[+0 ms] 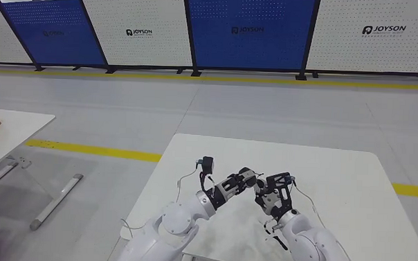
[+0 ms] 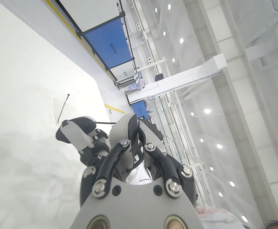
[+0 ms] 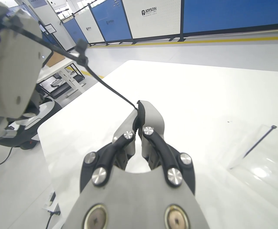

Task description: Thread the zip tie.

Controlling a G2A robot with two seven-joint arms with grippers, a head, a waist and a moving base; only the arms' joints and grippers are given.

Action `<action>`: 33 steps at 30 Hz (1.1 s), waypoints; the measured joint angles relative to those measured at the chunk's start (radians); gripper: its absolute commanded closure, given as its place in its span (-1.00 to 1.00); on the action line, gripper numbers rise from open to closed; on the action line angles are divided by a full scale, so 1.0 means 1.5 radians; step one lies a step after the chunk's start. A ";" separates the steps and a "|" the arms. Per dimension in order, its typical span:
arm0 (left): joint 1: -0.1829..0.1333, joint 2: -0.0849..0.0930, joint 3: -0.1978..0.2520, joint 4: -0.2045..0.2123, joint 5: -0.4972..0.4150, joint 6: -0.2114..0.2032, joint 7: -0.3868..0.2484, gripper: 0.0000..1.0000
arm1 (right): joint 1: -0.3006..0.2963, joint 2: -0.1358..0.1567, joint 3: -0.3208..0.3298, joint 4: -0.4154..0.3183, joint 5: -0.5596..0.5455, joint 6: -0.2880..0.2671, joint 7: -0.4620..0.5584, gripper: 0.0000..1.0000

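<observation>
Blue and white panels (image 1: 250, 28) fence the hall behind a white bench (image 1: 346, 177), above which both arms meet with the zip tie (image 3: 104, 83) strung in the air between them. The right end effector (image 3: 139, 110) has its fingers pressed together on one end of the strap, which runs up from its tips. The left end effector (image 2: 137, 128) is likewise closed, pinching the other end. The head (image 3: 81, 48) sits partway along the span, nearer the left end effector. Whether the strap already passes through it cannot be told. The tie looks very light, thin and springy. It is probably smooth enough to slide in the pads and floppy enough to bow if held far from its tip. A hold close to the free end would likely keep it stiff for aiming. A second hold just behind the head would fix the slot's angle. Crowding is the main obstacle, since the bulky fingers sit close together around a small head and leave little room to regrip. A spare tie (image 3: 259, 141) lies flat on the bench on a clear sheet (image 3: 245, 160), well apart from the work and out of the way.
</observation>
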 measured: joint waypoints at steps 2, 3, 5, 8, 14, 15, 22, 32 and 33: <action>0.000 0.000 0.000 0.000 -0.001 0.000 0.001 1.00 | 0.000 0.000 0.001 -0.001 0.000 0.000 0.001 0.86; 0.000 0.000 0.000 -0.001 -0.001 -0.001 0.002 1.00 | 0.000 0.000 0.001 -0.001 -0.001 -0.001 0.002 0.74; 0.000 0.000 0.000 -0.002 -0.001 -0.002 0.003 1.00 | 0.000 0.000 0.001 0.000 -0.001 -0.002 0.003 0.56; 0.000 0.000 -0.001 0.002 0.000 0.003 0.008 1.00 | -0.001 0.000 0.001 -0.003 0.003 -0.006 -0.001 0.50; -0.003 -0.001 0.001 0.006 -0.007 0.007 0.008 1.00 | -0.013 0.003 0.010 -0.025 0.009 -0.014 -0.008 0.50; -0.003 -0.001 0.001 0.006 -0.006 0.006 0.009 1.00 | -0.015 0.003 0.012 -0.029 0.009 -0.015 -0.007 0.52; -0.002 -0.002 0.000 0.008 -0.002 0.000 0.019 1.00 | -0.023 0.006 0.018 -0.038 0.005 -0.019 0.002 0.50; -0.004 -0.004 0.010 0.015 0.006 -0.001 0.019 1.00 | -0.023 0.007 0.019 -0.044 0.026 -0.034 0.008 0.50; -0.005 -0.004 0.011 0.015 0.007 -0.001 0.019 1.00 | -0.023 0.007 0.021 -0.046 0.030 -0.034 0.006 0.64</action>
